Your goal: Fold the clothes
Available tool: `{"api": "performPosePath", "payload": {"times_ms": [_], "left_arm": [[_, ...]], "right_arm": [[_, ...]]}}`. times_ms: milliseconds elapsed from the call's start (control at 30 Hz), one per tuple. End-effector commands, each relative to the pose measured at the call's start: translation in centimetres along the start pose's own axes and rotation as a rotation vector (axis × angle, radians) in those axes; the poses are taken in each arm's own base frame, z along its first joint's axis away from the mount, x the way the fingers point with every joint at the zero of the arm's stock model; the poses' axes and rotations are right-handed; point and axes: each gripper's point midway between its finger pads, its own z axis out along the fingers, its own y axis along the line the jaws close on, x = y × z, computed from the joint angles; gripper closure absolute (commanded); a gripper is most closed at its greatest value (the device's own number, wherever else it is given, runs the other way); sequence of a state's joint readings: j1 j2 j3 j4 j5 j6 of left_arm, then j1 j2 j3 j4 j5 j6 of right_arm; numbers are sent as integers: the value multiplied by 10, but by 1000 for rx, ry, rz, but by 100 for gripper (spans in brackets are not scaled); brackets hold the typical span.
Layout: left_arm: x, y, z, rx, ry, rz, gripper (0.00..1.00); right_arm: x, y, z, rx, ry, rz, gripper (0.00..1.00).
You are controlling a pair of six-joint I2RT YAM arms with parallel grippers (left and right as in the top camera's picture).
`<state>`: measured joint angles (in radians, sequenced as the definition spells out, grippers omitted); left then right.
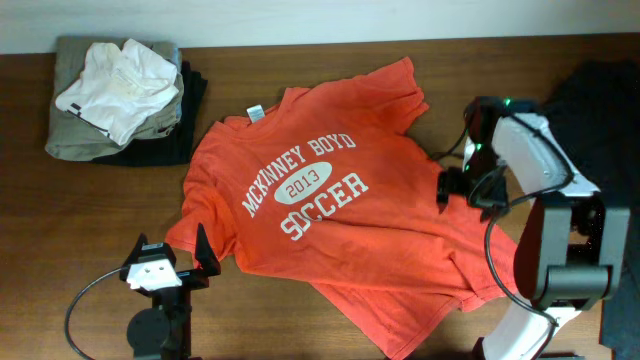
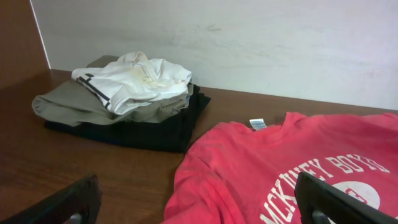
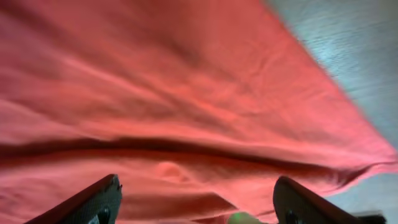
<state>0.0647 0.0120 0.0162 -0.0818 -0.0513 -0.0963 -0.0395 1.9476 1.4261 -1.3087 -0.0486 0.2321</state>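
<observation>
The tabletop (image 1: 100, 220) has the big orange T-shirt (image 1: 330, 220) lying flat on it, lettering up, skewed and a bit wrinkly, with no fold in it yet. So I'd say we're at the start: lining up another grab.

The stack of other clothes (image 1: 120, 95) (white on khaki on something dark) sits well ahead of the left hand (image 1: 172, 245) and off to its left. I'm guessing those are done.

The left hand is spread wide and empty. The shirt's near corner lies just ahead of it and to its right.

The right hand (image 1: 448, 188) hangs over the shirt's side edge below the sleeve. It's also wide open and holding nothing, with fabric right under its fingertips.

The little white tag (image 1: 255, 113) is at the collar, on the far side from the left hand.

Next move, IMO: the right hand drops and pinches that edge, getting both layers and not just the top one.
</observation>
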Motion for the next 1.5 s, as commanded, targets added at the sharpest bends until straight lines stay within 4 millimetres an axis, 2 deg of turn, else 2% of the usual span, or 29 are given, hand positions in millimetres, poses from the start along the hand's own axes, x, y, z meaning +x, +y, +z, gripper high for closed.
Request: {"api": "performPosePath", "payload": {"times_ms": [0,100,233,333,567,700,733,867,967,1033,1100,1167,1300,1367,1400,1433,1467], "left_arm": [[2,-3,0,16,1,16,1],[2,-3,0,16,1,16,1],[2,-3,0,16,1,16,1],[2,-3,0,16,1,16,1],[2,-3,0,16,1,16,1],[2,-3,0,16,1,16,1],[2,-3,0,16,1,16,1],[2,-3,0,16,1,16,1],[2,-3,0,16,1,16,1],[2,-3,0,16,1,16,1],[3,-8,0,45,7,16,1],[3,-18,-1,103,8,15,1],[2,-37,-4,216,7,16,1],[2,-51,-7,298,7,17,1],[2,-61,-11,359,8,18,1],[2,-65,-13,388,9,19,1],[2,-74,-16,442,11,20,1]], "right_arm": [[12,-8,27,9,33,55,20],[10,-10,36,-3,27,80,20],[3,-10,38,-11,-1,90,20],[-1,-8,47,-24,-23,90,24],[-6,-6,58,-43,-56,96,49],[-24,-3,57,-62,-126,137,89],[-28,-2,56,-66,-141,140,96],[-52,0,51,-79,-240,180,96],[-84,3,39,-105,-378,186,96],[-111,5,21,-140,-486,192,96],[-137,4,-6,-171,-589,203,96],[-165,-3,-50,-204,-707,225,96],[-200,-18,-134,-246,-899,248,96],[-215,-24,-184,-272,-1004,254,96],[-223,-25,-216,-285,-1064,255,96],[-226,-25,-231,-291,-1088,253,92],[-228,-24,-246,-299,-1107,249,66]]}}
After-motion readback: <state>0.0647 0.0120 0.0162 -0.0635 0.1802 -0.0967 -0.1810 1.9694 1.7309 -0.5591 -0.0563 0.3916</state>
